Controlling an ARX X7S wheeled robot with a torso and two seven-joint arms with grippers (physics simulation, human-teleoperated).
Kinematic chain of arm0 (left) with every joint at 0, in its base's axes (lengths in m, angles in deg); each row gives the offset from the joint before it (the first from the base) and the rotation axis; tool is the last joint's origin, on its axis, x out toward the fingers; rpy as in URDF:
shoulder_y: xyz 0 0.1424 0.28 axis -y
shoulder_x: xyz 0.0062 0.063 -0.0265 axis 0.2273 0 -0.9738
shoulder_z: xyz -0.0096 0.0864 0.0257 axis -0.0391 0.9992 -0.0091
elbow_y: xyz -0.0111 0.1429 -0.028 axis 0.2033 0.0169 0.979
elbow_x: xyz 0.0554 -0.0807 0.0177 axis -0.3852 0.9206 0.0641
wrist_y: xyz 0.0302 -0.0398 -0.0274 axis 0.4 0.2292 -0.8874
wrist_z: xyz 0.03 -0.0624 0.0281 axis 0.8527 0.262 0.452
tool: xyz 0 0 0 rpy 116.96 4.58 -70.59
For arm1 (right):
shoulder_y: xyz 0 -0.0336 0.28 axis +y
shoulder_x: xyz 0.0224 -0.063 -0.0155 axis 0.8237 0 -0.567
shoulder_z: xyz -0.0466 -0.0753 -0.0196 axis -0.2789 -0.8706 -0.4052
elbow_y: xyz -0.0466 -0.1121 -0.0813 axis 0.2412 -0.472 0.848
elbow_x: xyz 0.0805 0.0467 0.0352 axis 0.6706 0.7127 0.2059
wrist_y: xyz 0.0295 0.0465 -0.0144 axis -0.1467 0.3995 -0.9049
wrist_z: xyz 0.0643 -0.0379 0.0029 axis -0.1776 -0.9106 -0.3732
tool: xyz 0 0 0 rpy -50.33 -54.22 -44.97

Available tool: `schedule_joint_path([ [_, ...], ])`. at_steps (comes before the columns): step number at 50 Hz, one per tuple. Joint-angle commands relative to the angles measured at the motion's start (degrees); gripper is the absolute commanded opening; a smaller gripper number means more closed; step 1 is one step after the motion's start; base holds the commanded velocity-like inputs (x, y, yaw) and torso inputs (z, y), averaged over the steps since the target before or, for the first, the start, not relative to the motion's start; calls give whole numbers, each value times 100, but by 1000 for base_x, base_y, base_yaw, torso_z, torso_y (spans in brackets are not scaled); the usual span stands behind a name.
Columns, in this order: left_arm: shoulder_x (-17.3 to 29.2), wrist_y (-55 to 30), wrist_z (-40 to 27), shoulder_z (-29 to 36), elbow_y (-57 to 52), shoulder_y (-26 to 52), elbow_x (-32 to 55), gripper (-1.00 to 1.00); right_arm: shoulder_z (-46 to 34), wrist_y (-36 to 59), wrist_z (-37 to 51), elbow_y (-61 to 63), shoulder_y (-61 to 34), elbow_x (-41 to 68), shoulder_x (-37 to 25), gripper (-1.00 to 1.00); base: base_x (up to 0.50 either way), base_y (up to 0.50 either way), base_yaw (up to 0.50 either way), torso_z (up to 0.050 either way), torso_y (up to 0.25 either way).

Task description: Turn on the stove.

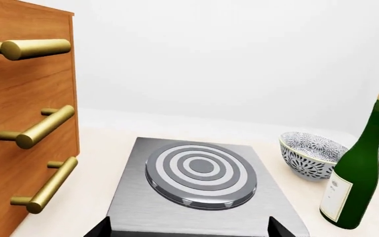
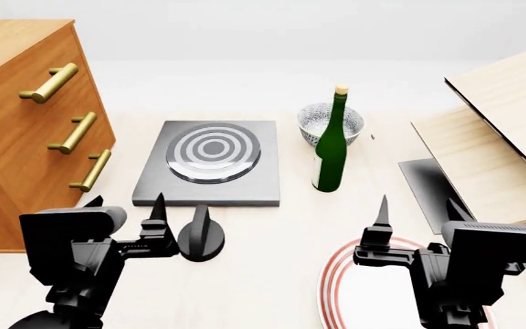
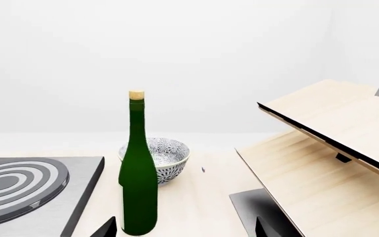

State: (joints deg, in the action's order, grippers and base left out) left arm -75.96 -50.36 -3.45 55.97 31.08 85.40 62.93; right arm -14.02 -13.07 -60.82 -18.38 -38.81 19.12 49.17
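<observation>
Wooden drawer unit (image 2: 25,116) stood far left. Left gripper (image 2: 181,218) was spread open, fingers not yet around the black knob (image 2: 199,243) just in front of the stove (image 2: 208,171) on the bench (image 2: 272,288). Looked like the approach step: not yet closed on the knob. Next move likely needed lowering, pinching the knob, then twisting. Green bottle (image 2: 330,147) and bowl (image 2: 318,122) sat right of the stove. Right gripper (image 2: 383,226) was open, empty, over the plate (image 2: 331,288).

light: bright, even | shadows: faint, soft | focus: sharp | glare: minimal
</observation>
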Motion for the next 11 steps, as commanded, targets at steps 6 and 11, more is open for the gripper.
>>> schedule_joint_path([
  [6,42,-112,-17,42,-124,-48,68,100,-62,-117,63,-110,28,-10,-44,100,0,0,0,0,0],
  [11,-18,32,-7,130,120,-76,15,100,-206,-311,60,-447,35,-107,-65,100,0,0,0,0,0],
])
